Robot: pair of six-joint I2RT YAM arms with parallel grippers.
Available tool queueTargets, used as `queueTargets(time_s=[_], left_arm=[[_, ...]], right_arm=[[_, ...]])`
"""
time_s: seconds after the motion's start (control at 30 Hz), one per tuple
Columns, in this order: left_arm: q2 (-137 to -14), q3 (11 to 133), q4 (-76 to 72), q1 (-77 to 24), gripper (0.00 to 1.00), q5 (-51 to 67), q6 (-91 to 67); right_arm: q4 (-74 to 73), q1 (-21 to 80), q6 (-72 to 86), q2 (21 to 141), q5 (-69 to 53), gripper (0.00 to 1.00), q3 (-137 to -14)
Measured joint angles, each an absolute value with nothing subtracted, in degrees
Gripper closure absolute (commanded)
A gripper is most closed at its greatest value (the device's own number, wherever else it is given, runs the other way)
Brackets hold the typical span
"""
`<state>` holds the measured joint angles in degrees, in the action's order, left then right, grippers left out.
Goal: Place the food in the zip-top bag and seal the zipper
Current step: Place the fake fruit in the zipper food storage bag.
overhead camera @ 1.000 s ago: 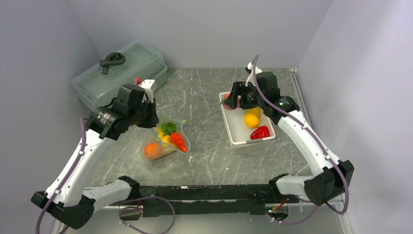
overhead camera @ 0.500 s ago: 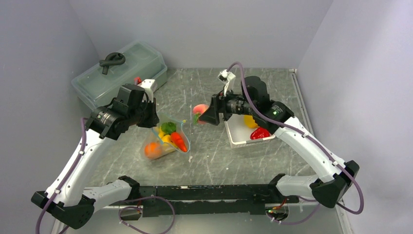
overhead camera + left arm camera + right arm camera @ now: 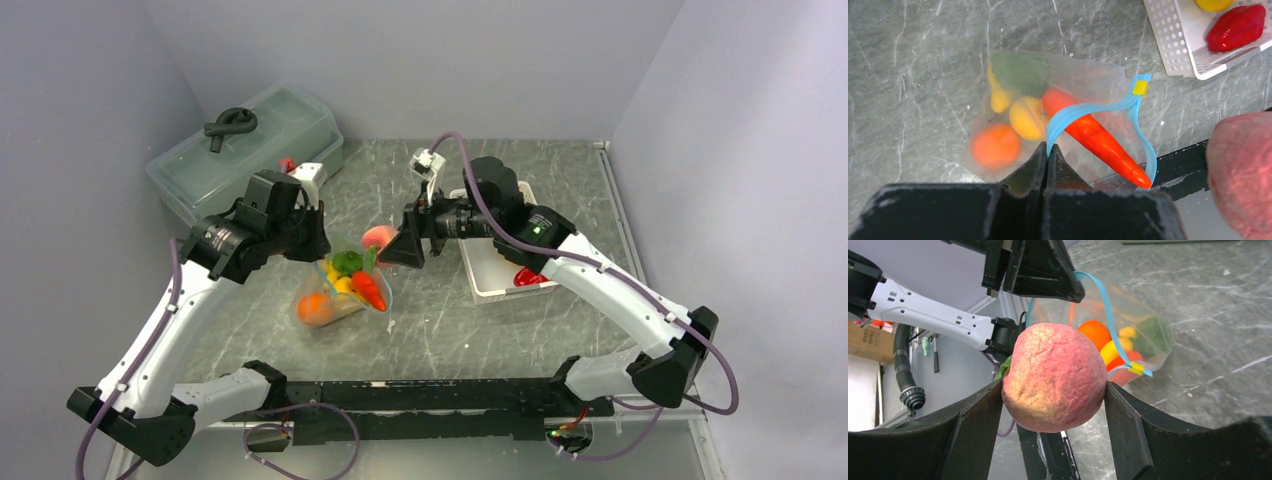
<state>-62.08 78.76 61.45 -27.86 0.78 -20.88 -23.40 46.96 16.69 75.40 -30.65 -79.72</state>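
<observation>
The right gripper [image 3: 1054, 390] is clamped on the peach [image 3: 1050, 370], one finger on each flank. A second ago it was over the basket [image 3: 1168, 45]. It has since swung across, and the peach now hangs just beside the bag's mouth, above it and not yet inside.

The left gripper [image 3: 1046, 152] has not shifted. Its jaws are pinched tight on the zipper [image 3: 1088, 107], holding one lip up so the blue strip bows into an open loop.

The bag [image 3: 1073, 75] is propped up under that hold. It contains a carrot [image 3: 1098, 140], an orange [image 3: 995, 146], a lemon [image 3: 1028, 117] and a green piece [image 3: 1018, 72]. The carrot's tip pokes out towards the mouth, which may crowd the peach's way in.

A pepper [image 3: 1235, 27] and another yellow fruit wait in the basket, so I judge the filling part done and the sealing some way off.

The table [image 3: 430, 320] is grey, marble-veined and scuffed. Plain grey walls [image 3: 420, 60] close it in on three sides, and a lidded box [image 3: 250, 150] sits in the far left corner.
</observation>
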Motion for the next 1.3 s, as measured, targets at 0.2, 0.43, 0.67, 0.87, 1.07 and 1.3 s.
queueTargets(time_s=[0.2, 0.43, 0.67, 0.87, 1.07, 1.3], left_arm=[[-62.76, 78.76, 60.88, -27.86, 1.0, 2.33, -20.88], [-63.37, 78.76, 60.71, -27.86, 1.0, 3.49, -20.88], [-63.48, 78.76, 60.69, -27.86, 1.0, 4.19, -20.91], [-63.48, 78.76, 60.69, -27.86, 1.0, 4.8, -20.88], [-63.59, 78.76, 60.64, -27.86, 1.0, 4.93, -20.91], [-63.66, 78.76, 60.38, -27.86, 1.0, 4.91, -21.63]], right_arm=[[-20.36, 48.66, 17.67, 77.56, -32.8, 0.72, -79.75], [-16.78, 49.63, 19.09, 80.71, -33.74, 0.72, -79.75], [-16.62, 49.78, 19.11, 85.21, -32.69, 0.72, -79.75], [-16.82, 49.78, 19.64, 88.58, -30.87, 0.72, -79.75], [-18.59, 50.7, 19.59, 91.9, -29.02, 0.71, -79.99], [-21.37, 53.45, 19.0, 95.18, -26.39, 0.61, -81.71]])
